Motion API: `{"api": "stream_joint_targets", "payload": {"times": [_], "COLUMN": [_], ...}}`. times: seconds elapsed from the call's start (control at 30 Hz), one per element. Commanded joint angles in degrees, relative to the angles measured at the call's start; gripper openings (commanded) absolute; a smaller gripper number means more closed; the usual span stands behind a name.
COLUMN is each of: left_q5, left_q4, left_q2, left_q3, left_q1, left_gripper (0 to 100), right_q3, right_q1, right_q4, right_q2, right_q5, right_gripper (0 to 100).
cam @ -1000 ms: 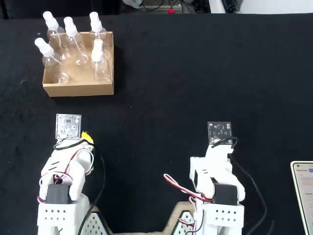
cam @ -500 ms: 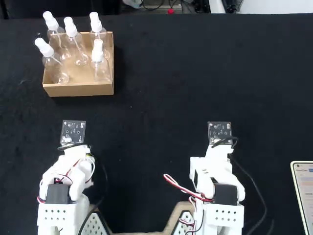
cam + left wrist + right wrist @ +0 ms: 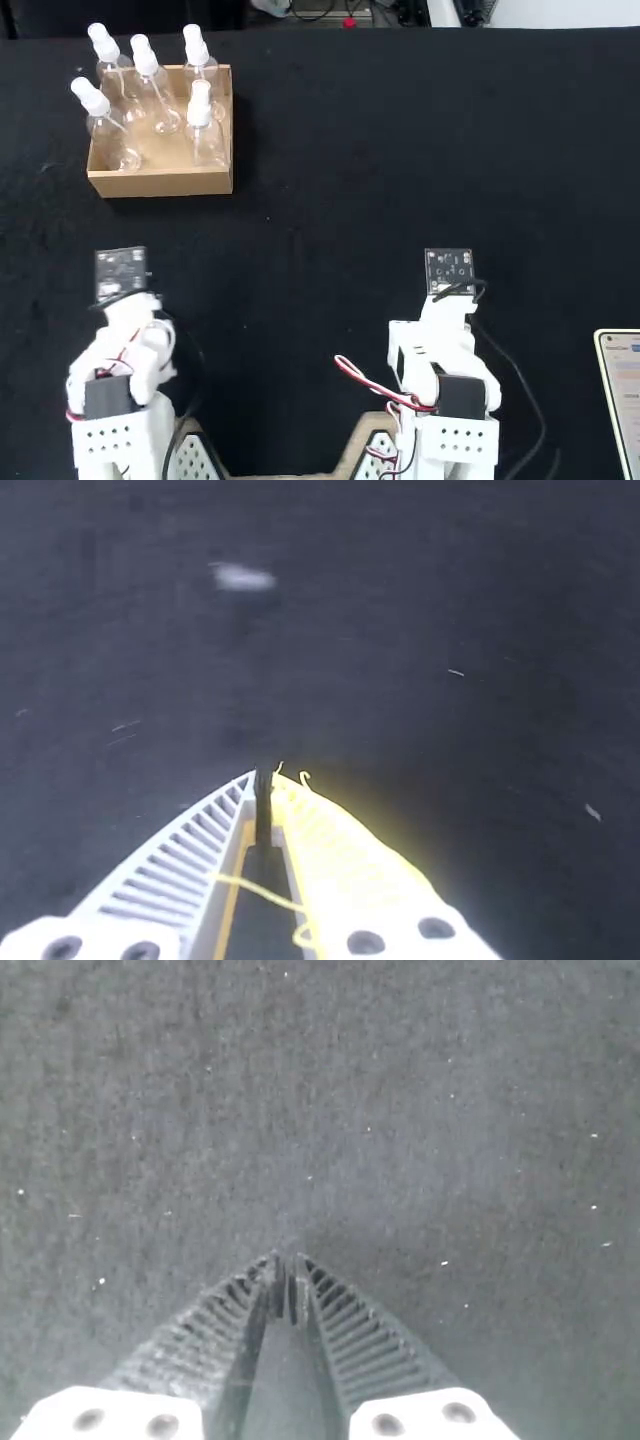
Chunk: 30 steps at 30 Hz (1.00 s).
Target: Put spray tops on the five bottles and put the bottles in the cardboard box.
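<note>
Several clear bottles (image 3: 150,100) with white spray tops stand together in the cardboard box (image 3: 160,180) at the far left of the table. My left arm (image 3: 115,340) is folded back at the near left edge; its gripper (image 3: 266,778) is shut with nothing in it, over bare black cloth. At the near right my right arm (image 3: 445,350) is folded back the same way. The right gripper (image 3: 284,1260) is shut and empty, just above the cloth.
A black cloth (image 3: 400,150) covers the table. A white device (image 3: 620,400) lies at the near right edge. Cables (image 3: 365,375) trail from the right arm's base. There is free room between the box and the arms.
My left arm has swung to the left and pulled back toward its base. The right arm and the bottles have not moved.
</note>
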Motion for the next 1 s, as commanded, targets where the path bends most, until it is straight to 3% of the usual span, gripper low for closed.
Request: {"api": "stream_joint_targets", "payload": {"times": [0.0, 0.37, 0.97], "left_q5": [-0.5, -0.1, -0.1], "left_q4": [1.3, 1.3, 1.3], "left_q2": [-0.5, -0.5, -0.4], "left_q3": [0.5, 0.5, 0.5], "left_q1": [-4.1, 3.3, 3.2], "left_gripper": [3, 3, 3], "right_q3": [-0.5, -0.5, -0.5], "right_q1": [0.8, 0.8, 1.1], "right_q4": [0.4, 0.4, 0.4], "right_q2": [-5.4, -5.4, -5.4], "right_q5": [-0.2, 0.1, 0.3], "right_gripper": [1.1, 1.1, 1.1]}}
